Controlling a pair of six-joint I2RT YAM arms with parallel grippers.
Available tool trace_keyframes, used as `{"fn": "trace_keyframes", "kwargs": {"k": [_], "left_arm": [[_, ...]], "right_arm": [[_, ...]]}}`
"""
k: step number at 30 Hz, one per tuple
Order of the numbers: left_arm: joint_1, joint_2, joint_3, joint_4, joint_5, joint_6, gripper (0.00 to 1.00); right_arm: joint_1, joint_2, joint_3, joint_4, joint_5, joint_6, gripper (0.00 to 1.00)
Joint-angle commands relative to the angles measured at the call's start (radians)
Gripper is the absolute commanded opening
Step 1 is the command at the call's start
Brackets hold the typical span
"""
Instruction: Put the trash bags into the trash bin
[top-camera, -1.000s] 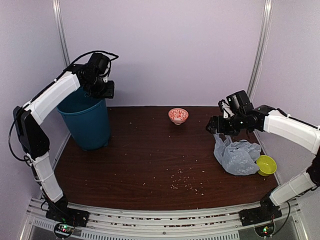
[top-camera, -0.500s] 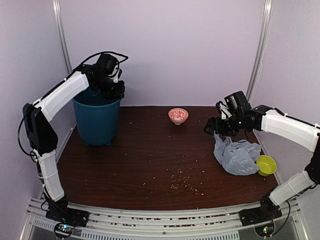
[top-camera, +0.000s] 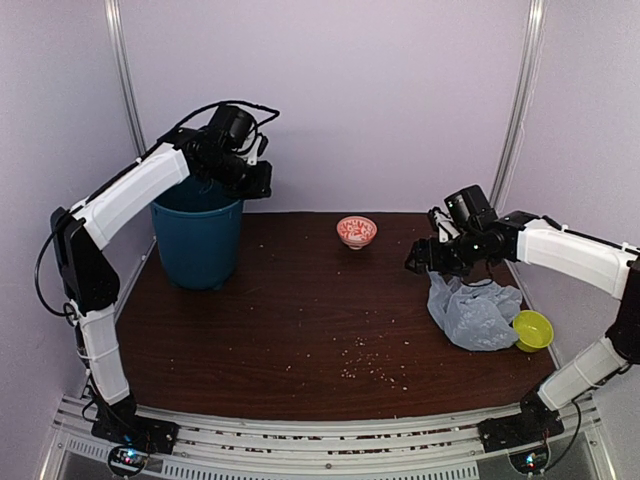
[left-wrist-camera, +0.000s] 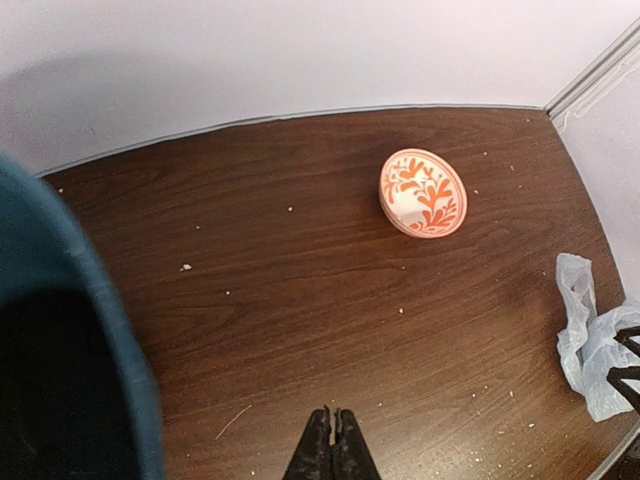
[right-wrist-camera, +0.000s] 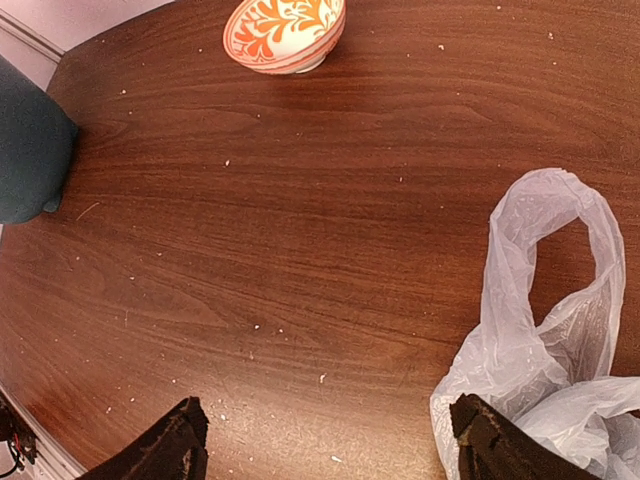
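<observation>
The teal-blue trash bin (top-camera: 198, 240) stands upright at the back left of the table. Its rim also shows at the left edge of the left wrist view (left-wrist-camera: 70, 330). My left gripper (top-camera: 264, 184) hangs just right of the bin's rim, above the table, shut and empty (left-wrist-camera: 334, 440). The grey-blue trash bag (top-camera: 472, 312) lies crumpled on the right side of the table. My right gripper (top-camera: 418, 260) hovers over the bag's left edge, wide open and empty (right-wrist-camera: 330, 450). One of its fingertips (right-wrist-camera: 490, 445) is right at the bag's edge (right-wrist-camera: 545, 330).
A small red-patterned bowl (top-camera: 357, 231) sits at the back middle and shows in both wrist views (left-wrist-camera: 423, 192) (right-wrist-camera: 285, 30). A lime-green bowl (top-camera: 532, 330) sits right of the bag. Crumbs are scattered over the dark wooden table (top-camera: 300, 330). Walls close in the back and sides.
The bin has shifted right and gone from tilted to upright. My left gripper has moved right, past the bin's rim. My right gripper has shifted slightly left.
</observation>
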Motion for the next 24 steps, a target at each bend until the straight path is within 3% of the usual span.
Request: {"fn": "trace_keyframes", "kwargs": {"k": [1,4,8,10,11,13,15,19,24], "left_arm": [[-0.019,-0.002,0.032,0.096,0.06,0.032,0.0],[-0.021,0.008,0.064,0.049,-0.008,0.034,0.0],[-0.021,-0.038,0.12,0.028,0.002,0.092,0.0],[-0.021,-0.072,0.137,-0.006,-0.083,0.103,0.0],[-0.02,-0.093,0.142,-0.027,-0.138,0.112,0.11],[-0.015,-0.12,0.127,-0.07,-0.264,0.123,0.45],[0.016,-0.15,0.081,-0.1,-0.337,0.123,0.6],[0.103,-0.184,-0.02,-0.138,-0.336,0.068,0.65],[0.125,-0.171,-0.062,-0.149,-0.349,0.082,0.65]], "right_arm": [[0.001,0.017,0.029,0.026,-0.012,-0.006,0.85],[0.001,0.029,0.029,0.029,-0.026,0.001,0.85],[0.001,0.03,0.022,0.043,-0.034,0.013,0.85],[0.001,0.03,0.011,0.054,-0.038,0.017,0.85],[0.001,0.032,0.009,0.056,-0.042,0.019,0.85],[0.001,0.041,0.01,0.055,-0.049,0.019,0.85],[0.001,0.05,0.014,0.055,-0.055,0.021,0.85],[0.001,0.052,0.027,0.061,-0.074,0.026,0.83],[0.002,0.077,0.067,0.021,-0.085,0.014,0.83]]}}
